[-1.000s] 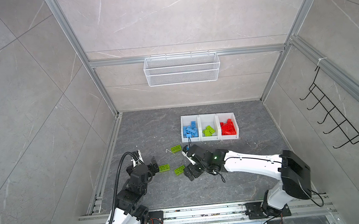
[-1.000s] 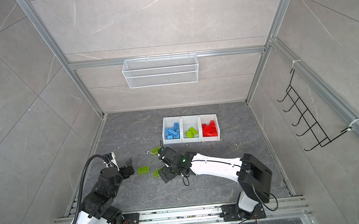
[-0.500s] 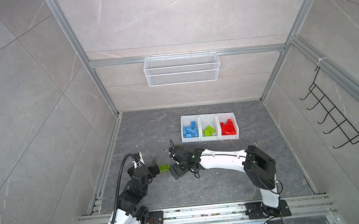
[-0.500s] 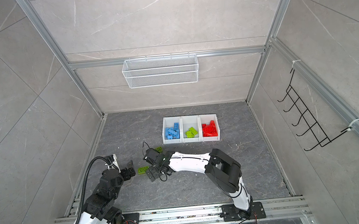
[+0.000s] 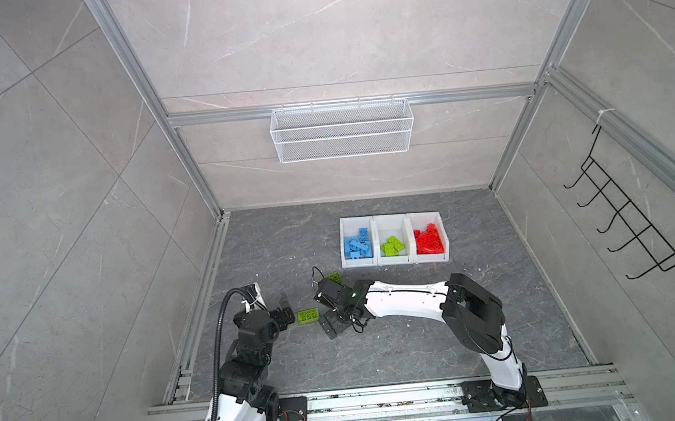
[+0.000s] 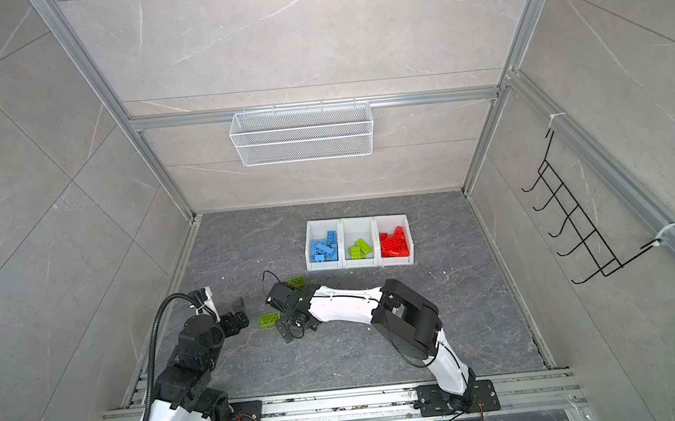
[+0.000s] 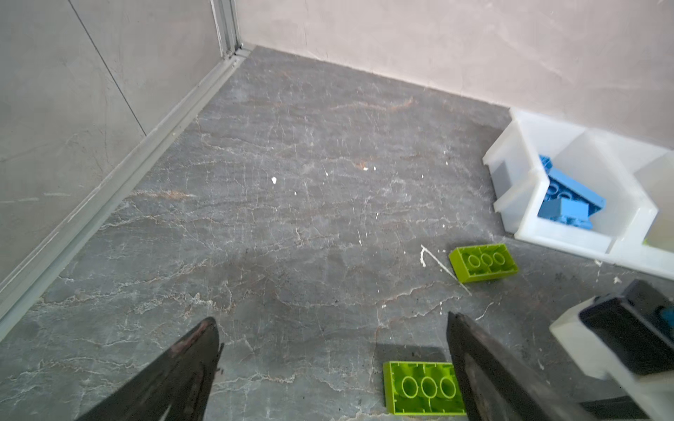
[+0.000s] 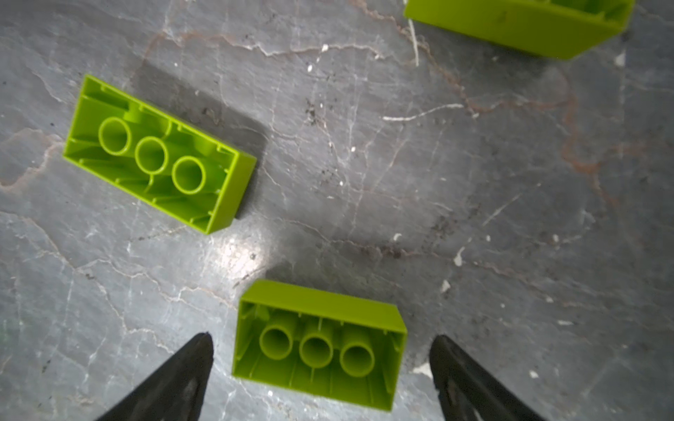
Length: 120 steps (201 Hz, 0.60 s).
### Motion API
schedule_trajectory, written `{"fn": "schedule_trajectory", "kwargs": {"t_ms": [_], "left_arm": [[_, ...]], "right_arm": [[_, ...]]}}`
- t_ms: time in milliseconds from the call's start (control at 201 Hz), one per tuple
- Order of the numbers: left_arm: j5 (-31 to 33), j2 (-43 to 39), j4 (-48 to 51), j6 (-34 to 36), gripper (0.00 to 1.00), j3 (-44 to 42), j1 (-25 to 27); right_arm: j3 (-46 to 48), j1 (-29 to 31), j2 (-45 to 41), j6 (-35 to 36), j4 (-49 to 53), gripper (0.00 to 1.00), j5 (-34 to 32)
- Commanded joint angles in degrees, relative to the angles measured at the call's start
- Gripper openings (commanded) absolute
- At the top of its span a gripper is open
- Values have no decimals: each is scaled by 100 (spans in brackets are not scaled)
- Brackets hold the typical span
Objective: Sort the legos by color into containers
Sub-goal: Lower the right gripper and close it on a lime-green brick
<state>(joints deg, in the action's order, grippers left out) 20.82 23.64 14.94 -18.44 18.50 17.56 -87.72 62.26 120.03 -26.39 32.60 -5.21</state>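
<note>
Three lime green legos lie studs-down on the dark floor. One [image 8: 319,346] sits between the fingers of my open right gripper [image 8: 321,338], untouched; in both top views that gripper [image 5: 332,316] [image 6: 289,320] hides it. A second [image 5: 308,316] [image 6: 269,320] [image 8: 157,156] lies between the two grippers, beside one fingertip [image 7: 456,328] of my open, empty left gripper [image 7: 331,320] [image 5: 285,312]. The third [image 5: 333,277] [image 7: 483,262] lies nearer the containers [image 5: 378,263]. These bins hold blue legos [image 5: 357,245], green legos [image 5: 392,246] and red legos [image 5: 429,240].
A white wire mesh basket [image 5: 341,130] hangs on the back wall and a black hook rack [image 5: 620,220] on the right wall. An aluminium rail [image 5: 206,298] runs along the floor's left edge. The right arm [image 5: 406,299] stretches low across the middle.
The right arm has swung left and its open gripper has come down around the nearest green lego, which now hides under it in the top views. The left gripper has barely moved.
</note>
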Motion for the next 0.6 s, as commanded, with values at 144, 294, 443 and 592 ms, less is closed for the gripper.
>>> {"fn": "schedule_trajectory", "kwargs": {"t_ms": [144, 294, 443, 592], "left_arm": [[-175, 34, -49, 24, 99, -17, -82], [-236, 310, -114, 37, 99, 59, -95], [-252, 479, -150, 38, 99, 106, -95], [-260, 493, -155, 41, 99, 107, -104]], "right_arm": [[-235, 49, 284, 36, 263, 92, -68], [-220, 48, 253, 73, 249, 86, -76], [-112, 49, 110, 96, 64, 79, -59], [-114, 40, 6, 161, 54, 72, -68]]}}
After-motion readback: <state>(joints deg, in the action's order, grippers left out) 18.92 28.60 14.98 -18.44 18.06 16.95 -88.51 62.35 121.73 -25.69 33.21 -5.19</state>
